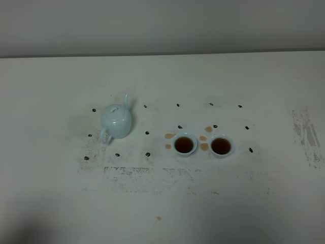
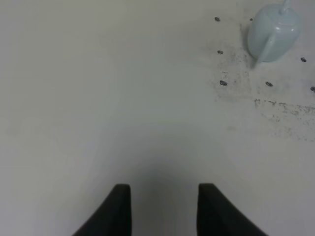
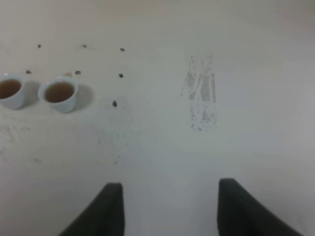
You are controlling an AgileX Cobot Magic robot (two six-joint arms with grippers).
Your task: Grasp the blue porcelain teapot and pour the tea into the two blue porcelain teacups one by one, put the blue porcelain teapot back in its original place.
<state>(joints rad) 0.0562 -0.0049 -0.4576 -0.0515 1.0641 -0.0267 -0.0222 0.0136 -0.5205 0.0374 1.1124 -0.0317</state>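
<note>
Showing white table (image 1: pixel 51 203) | scuffed, tea-spotted | wall possibly grey

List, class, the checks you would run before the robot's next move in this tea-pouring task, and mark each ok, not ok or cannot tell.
1. Both teacups hold tea: left teacup and right teacup show dark liquid: ok.
2. Teapot upright on the table, apart from the cups: ok.
3. Teapot back exactly in its original place: cannot tell.
4. Left gripper empty, jaws apart: ok.
5. Right gripper empty, jaws apart: ok.
6. Table free of spills: tan spots beside the cups: not ok.
</note>
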